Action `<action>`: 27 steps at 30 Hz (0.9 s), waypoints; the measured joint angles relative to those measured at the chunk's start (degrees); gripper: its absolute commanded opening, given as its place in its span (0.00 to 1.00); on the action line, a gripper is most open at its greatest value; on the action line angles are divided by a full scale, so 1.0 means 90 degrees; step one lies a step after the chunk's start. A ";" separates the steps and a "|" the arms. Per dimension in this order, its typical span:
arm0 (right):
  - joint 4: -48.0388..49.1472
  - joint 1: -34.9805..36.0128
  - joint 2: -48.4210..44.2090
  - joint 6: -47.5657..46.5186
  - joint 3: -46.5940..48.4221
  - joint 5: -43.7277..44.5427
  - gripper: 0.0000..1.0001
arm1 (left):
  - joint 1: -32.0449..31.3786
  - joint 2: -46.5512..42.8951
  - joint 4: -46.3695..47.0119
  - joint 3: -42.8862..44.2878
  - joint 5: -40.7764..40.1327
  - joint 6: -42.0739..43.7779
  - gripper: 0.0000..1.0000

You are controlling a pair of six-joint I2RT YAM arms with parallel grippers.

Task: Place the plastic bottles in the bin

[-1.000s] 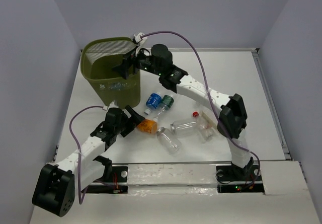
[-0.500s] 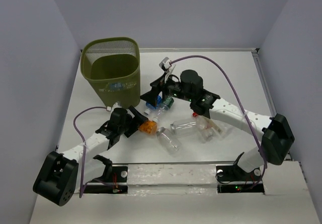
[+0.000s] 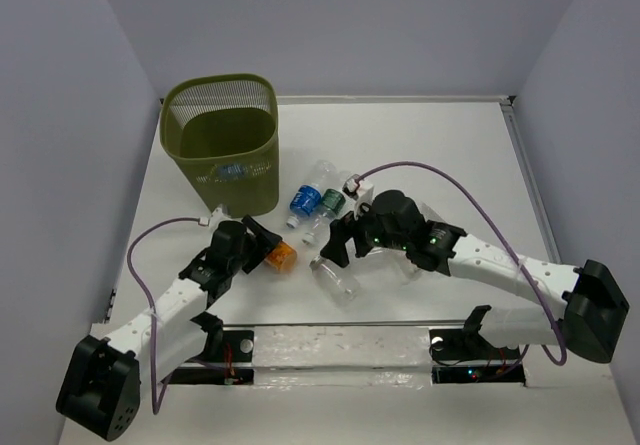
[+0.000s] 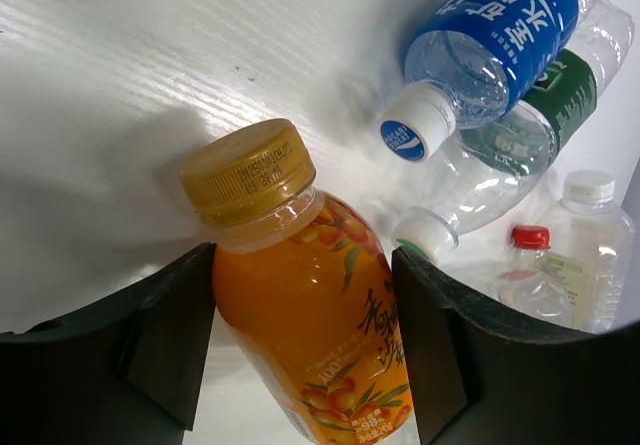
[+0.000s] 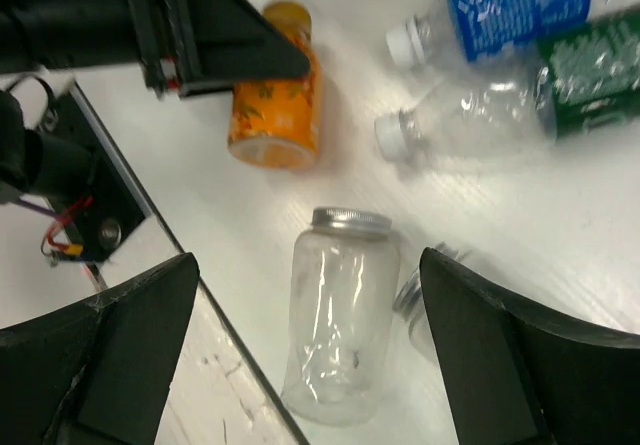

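Left gripper (image 4: 300, 265): we see its two fingers (image 4: 160, 345) set against opposite sides of the orange bottle (image 4: 310, 335), pinching it below the shoulder.
Orange bottle: lying on its side on the table (image 4: 100, 65); its yellow cap points toward the bin.
Right gripper (image 5: 308, 265): spread wide and holding nothing; we find it hovering over the wide clear bottle (image 5: 340, 335).
Wide clear bottle: on its side near the table's front edge; its grey cap points toward the other bottles, and it lies just to the right of the orange bottle in the top view.
Blue-labelled bottle: on its side with a white cap; it lies right beside the green-labelled bottle (image 3: 333, 203), both near the bin's near right corner.
White-capped clear bottle (image 5: 470, 125): lying just beside the red-capped bottle.
Red-capped bottle (image 4: 528, 275): we see it in the left wrist view beyond the orange bottle; in the top view the right arm covers that spot.
Bin (image 3: 250, 170): upright at the far left of the table; every bottle we name lies outside it, the orange one near its front wall but apart from it.
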 measured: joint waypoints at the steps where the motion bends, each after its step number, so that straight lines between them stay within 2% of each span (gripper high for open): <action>1: -0.0192 0.0100 0.0007 0.0012 0.0000 0.0061 0.96 | 0.0000 -0.0163 -0.0206 0.0053 -0.0017 0.0053 0.48; 6: -0.0889 0.0597 0.0010 0.0124 -0.0015 0.0389 0.90 | -0.0015 -0.1086 -0.1428 0.0901 -0.0109 0.0503 0.48; 8: -0.1003 0.0765 0.0032 0.0168 -0.0015 0.0517 0.88 | -0.0036 -0.1333 -0.1889 0.1639 -0.0240 0.0775 0.48; 11: -0.1151 0.1030 0.0219 0.0216 0.0017 0.0792 0.84 | -0.0056 -0.1353 -0.2227 0.3288 -0.0537 0.1265 0.48; 15: -0.1302 0.1290 0.0746 0.0257 0.0146 0.1183 0.81 | -0.0056 -0.0913 -0.2198 0.5078 -0.1183 0.2076 0.49; 21: -0.1418 0.1596 0.1316 0.0257 0.0301 0.1586 0.84 | -0.0053 -0.0168 -0.1962 0.6431 -0.2208 0.3092 0.51; 23: -0.1460 0.1681 0.1423 0.0255 0.0357 0.1676 0.91 | -0.0053 0.0323 -0.1819 0.6827 -0.2652 0.3485 0.52; 27: -0.1498 0.1809 0.1768 0.0236 0.0444 0.1841 0.91 | 0.0002 0.1608 -0.1632 0.7815 -0.3519 0.4316 0.52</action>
